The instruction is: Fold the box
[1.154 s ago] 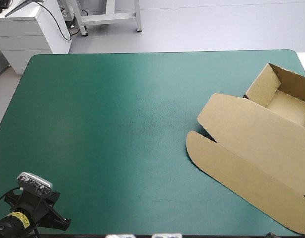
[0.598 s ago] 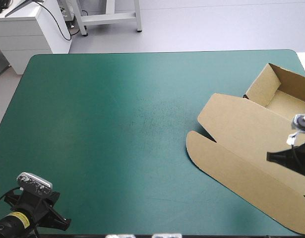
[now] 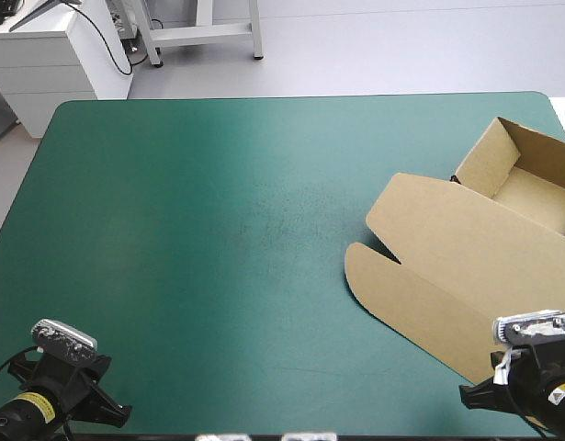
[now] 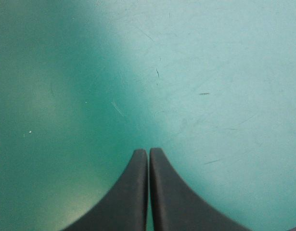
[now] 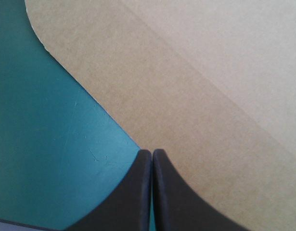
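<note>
The brown box point(image 3: 466, 266) lies at the table's right side as an open tray with raised walls point(image 3: 525, 175) and its lid spread flat toward the front. My right gripper point(image 5: 151, 153) is shut, empty, hovering over the front edge of the flat lid point(image 5: 196, 96) near the table's front right corner; in the high view its arm point(image 3: 530, 386) covers that lid edge. My left gripper point(image 4: 148, 152) is shut on nothing above bare teal-green cover at the front left corner point(image 3: 57, 395), far from the box.
The teal-green cover point(image 3: 218, 230) stretches bare between the arms. The box's tray reaches the table's right edge. The front table edge runs close behind both arms.
The right arm came in from the right over the lid, then swept toward the table's front right corner. The left arm and the box have stayed put.
</note>
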Motion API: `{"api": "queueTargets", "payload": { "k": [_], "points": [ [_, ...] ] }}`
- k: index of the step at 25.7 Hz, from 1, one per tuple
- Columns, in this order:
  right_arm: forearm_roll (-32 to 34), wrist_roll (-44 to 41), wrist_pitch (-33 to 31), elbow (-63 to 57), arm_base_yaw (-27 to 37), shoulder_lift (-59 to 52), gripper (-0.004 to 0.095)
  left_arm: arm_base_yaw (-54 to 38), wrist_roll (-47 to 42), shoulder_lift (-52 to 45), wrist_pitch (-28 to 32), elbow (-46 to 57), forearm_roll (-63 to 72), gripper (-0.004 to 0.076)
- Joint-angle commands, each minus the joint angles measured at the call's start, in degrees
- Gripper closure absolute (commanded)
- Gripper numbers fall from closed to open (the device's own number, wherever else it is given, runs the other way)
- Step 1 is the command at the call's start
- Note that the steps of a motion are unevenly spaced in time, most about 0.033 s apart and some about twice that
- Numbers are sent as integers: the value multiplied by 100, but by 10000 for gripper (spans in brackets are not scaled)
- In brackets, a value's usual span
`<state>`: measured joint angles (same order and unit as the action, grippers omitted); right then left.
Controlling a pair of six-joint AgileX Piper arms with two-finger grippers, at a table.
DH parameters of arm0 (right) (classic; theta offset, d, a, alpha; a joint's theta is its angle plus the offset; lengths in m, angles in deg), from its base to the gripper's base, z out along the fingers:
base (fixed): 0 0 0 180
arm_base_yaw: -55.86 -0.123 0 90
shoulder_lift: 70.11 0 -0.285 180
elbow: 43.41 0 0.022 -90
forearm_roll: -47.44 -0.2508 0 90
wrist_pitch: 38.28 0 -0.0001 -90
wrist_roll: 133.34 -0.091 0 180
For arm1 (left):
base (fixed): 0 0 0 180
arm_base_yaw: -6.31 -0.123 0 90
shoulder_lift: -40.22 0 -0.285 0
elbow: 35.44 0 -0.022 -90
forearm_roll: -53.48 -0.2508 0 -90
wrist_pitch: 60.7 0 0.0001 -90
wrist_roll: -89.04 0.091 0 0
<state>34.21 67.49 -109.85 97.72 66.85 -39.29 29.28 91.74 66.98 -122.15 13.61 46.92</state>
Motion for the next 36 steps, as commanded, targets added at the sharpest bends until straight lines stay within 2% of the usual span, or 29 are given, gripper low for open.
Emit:
{"api": "queueTargets", "payload": {
  "k": [1,7,36],
  "points": [
    [-264,127,258,-219,-18,-207,923,13,-30,60,274,-130,-22,731],
    [-465,230,590,-726,-18,-544,923,13,-30,60,265,-130,-22,731],
    [-432,189,610,-726,-18,-552,923,13,-44,60,203,-130,-22,731]
  ]
}}
